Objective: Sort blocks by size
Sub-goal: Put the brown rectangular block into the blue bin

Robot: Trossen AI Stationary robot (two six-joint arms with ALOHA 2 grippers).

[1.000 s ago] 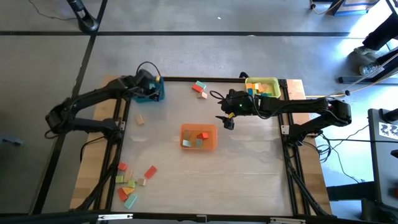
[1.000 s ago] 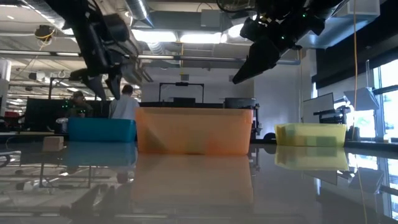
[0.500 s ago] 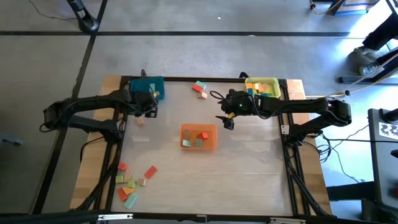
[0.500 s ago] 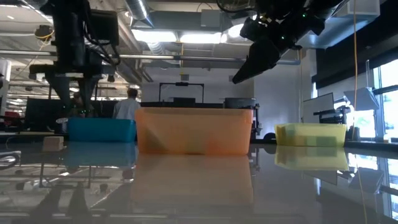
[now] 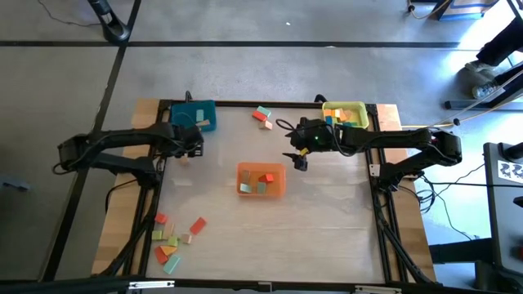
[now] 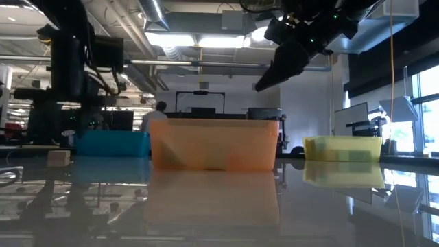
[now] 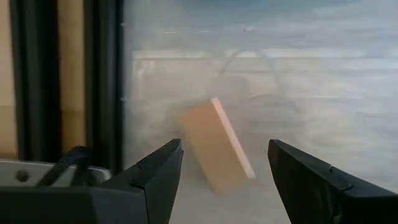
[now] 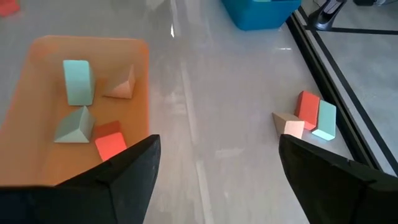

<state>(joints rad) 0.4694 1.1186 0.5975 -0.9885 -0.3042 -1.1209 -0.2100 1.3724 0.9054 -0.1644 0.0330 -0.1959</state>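
A tan block lies on the table near its left edge, also seen as the block in the high view. My left gripper hovers open above it, pointing steeply down, one finger to each side and clear of it. My right gripper hangs open in the air above the far right corner of the orange tray. In the tray lie two light-blue blocks, a tan one and a red one. Several more blocks lie at the near left, and a few at the far middle.
The blue tray stands at the far left with a tan block in it. The yellow tray at the far right holds several blocks. A dark frame rail runs along the table's left edge beside my left gripper. A person stands in the room behind.
My left gripper has left its place over the blue tray, gone toward the table's near edge and come down over the tan block. On the way it has rolled about its own axis and tipped steeper. My right gripper has kept still.
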